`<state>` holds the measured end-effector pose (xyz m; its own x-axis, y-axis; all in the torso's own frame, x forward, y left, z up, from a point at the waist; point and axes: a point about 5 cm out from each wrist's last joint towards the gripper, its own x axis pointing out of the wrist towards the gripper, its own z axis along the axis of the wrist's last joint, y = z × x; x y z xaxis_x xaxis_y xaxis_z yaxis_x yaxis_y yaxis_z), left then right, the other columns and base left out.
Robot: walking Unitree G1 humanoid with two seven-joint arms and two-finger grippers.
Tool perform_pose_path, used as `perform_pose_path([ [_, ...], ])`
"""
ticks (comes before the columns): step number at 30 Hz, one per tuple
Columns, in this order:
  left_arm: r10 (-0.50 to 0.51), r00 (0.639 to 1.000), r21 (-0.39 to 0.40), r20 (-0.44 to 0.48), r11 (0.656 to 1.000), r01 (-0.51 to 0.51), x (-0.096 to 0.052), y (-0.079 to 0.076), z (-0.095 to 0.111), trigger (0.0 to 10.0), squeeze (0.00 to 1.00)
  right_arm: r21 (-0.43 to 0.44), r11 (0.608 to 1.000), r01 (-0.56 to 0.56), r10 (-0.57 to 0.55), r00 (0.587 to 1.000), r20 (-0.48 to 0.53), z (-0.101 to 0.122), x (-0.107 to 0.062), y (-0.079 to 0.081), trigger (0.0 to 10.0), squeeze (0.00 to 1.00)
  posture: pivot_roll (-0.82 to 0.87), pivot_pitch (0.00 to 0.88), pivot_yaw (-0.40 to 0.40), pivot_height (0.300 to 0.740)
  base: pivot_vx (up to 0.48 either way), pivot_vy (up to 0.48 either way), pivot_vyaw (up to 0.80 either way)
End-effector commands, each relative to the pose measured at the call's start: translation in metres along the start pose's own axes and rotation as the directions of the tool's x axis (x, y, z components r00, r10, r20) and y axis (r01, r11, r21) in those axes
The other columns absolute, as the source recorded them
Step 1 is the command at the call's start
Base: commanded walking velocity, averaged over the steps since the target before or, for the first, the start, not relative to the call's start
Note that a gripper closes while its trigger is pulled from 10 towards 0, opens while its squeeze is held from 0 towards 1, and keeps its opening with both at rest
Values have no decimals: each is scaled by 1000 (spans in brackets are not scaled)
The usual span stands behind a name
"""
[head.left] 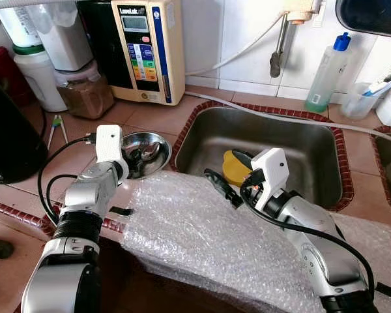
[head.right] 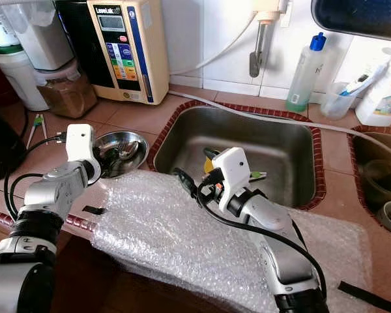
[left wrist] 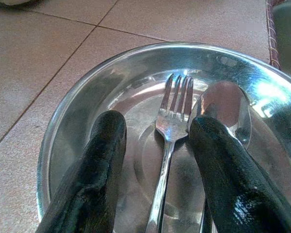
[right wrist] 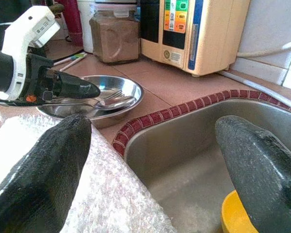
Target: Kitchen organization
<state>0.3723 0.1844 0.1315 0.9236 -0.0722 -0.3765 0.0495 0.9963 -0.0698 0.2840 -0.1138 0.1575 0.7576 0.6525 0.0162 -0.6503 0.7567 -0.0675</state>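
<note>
Bubble wrap (head.left: 202, 228) fronting sink (head.left: 260, 140), perhaps taped.

Left arm (head.left: 85, 202) is bent at the elbow, forearm reaching forward, white wrist housing (head.left: 109, 142) tipped down. Left gripper (left wrist: 157, 150) has its two black fingers (left wrist: 94, 174) spread apart, tips angled downward. Right arm (head.left: 319, 241) stretches forward and inward, wrist (head.left: 270, 173) cocked up. Right gripper (right wrist: 155, 160) is parted wide, one finger (right wrist: 43, 170) on each side, nothing between the pads.
</note>
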Motion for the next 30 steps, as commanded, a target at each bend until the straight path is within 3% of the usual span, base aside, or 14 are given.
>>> perform_pose_path([
  [1, 8, 1000, 9, -15, 1000, -8, 1, 4, 2, 10000, 1000, -17, 1000, -1, 2, 1000, 5, 2, 1, -1, 10000, 0, -202, 5, 89, 740, 0, 0, 0],
  [8, 13, 999, 36, -32, 999, -12, 1, 9, 0, 10000, 1000, -20, 1000, -2, 2, 1000, 3, 2, 1, -1, 10000, 0, -194, 7, 78, 740, 0, 0, 0],
  [9, 15, 999, 31, -35, 999, -14, 1, 11, -1, 10000, 776, -19, 1000, -4, 4, 1000, 2, 1, 2, 0, 10000, 0, -194, 7, 78, 740, 0, 0, 0],
  [10, 15, 999, 31, -35, 999, -14, 1, 11, -1, 10000, 776, -19, 1000, -4, 4, 1000, 2, 1, 2, 0, 10000, 0, -194, 7, 78, 740, 0, 0, 0],
  [11, 22, 999, 23, -42, 1000, -21, 0, 14, -4, 10000, 0, -19, 1000, -6, 6, 1000, 2, 1, 2, 0, 10000, 0, -193, 8, 77, 740, 0, 0, 0],
  [12, 28, 998, 14, -50, 1000, -27, 0, 17, -7, 10000, 0, -20, 1000, -9, 9, 1000, 0, 1, 2, 1, 10000, 0, -191, 6, 76, 740, 0, 0, 0],
  [13, 22, 999, 8, -49, 1000, -22, 0, 17, -8, 8118, 0, -21, 1000, -9, 9, 1000, -1, 1, 2, 0, 10000, 0, -191, 6, 76, 740, 0, 0, 0],
  [14, 17, 999, 4, -47, 1000, -17, 0, 17, -8, 8118, 0, -21, 1000, -9, 9, 1000, -1, 1, 2, 0, 10000, 0, -191, 6, 76, 740, 0, 0, 0],
  [15, 9, 999, -29, -47, 1000, -10, 0, 16, -9, 0, 0, -23, 1000, -9, 9, 1000, -1, 1, 2, 0, 10000, 0, -192, 4, 77, 740, 0, 0, 0],
  [17, 0, 999, -68, -48, 998, -3, 0, 16, -9, 0, 0, -25, 1000, -9, 9, 1000, 0, 1, 2, 0, 10000, 0, -192, 4, 77, 740, 0, 0, 0],
  [30, -12, 998, -88, -54, 996, 7, 3, 13, -9, 0, 0, -30, 999, 15, -15, 1000, 4, 1, 0, -4, 10000, 0, -205, 0, 90, 740, 0, 0, 0],
])
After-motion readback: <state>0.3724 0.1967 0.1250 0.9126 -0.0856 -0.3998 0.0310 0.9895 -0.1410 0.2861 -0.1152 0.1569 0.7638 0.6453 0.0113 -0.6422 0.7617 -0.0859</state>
